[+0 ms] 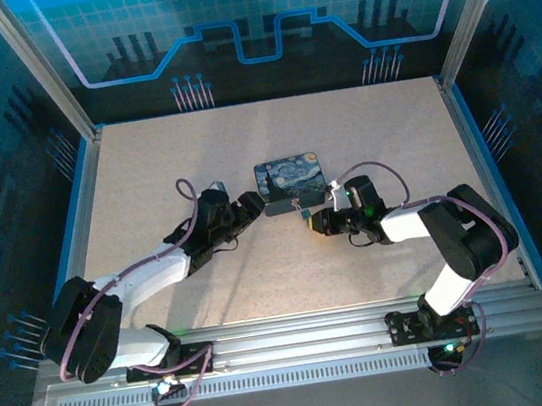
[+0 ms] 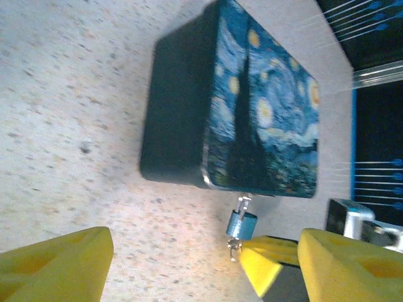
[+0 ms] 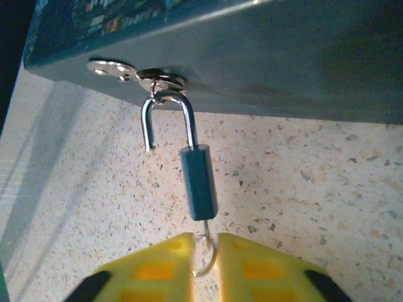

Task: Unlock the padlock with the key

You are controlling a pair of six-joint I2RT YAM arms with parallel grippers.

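The padlock (image 3: 198, 182), a small dark teal body with a silvery shackle, hangs from the hasp of the blue swirl-painted tin (image 3: 264, 63). One shackle leg stands free of the body. The thin grey key (image 3: 205, 251) sticks in the padlock's underside, its wire loop lying between the fingers of my right gripper (image 3: 204, 242), which stand narrowly apart. In the left wrist view the padlock (image 2: 242, 223) and the key (image 2: 234, 248) lie below the tin (image 2: 252, 107), with my left gripper (image 2: 208, 270) wide open around bare table. From above, the left gripper (image 1: 251, 206) and right gripper (image 1: 312, 219) flank the padlock (image 1: 302, 210).
The tin (image 1: 290, 182) lies mid-table on the speckled beige tabletop (image 1: 147, 180). A blue rim (image 1: 84, 204) and metal frame posts border the table on the left, right and far sides. Cables loop off both arms.
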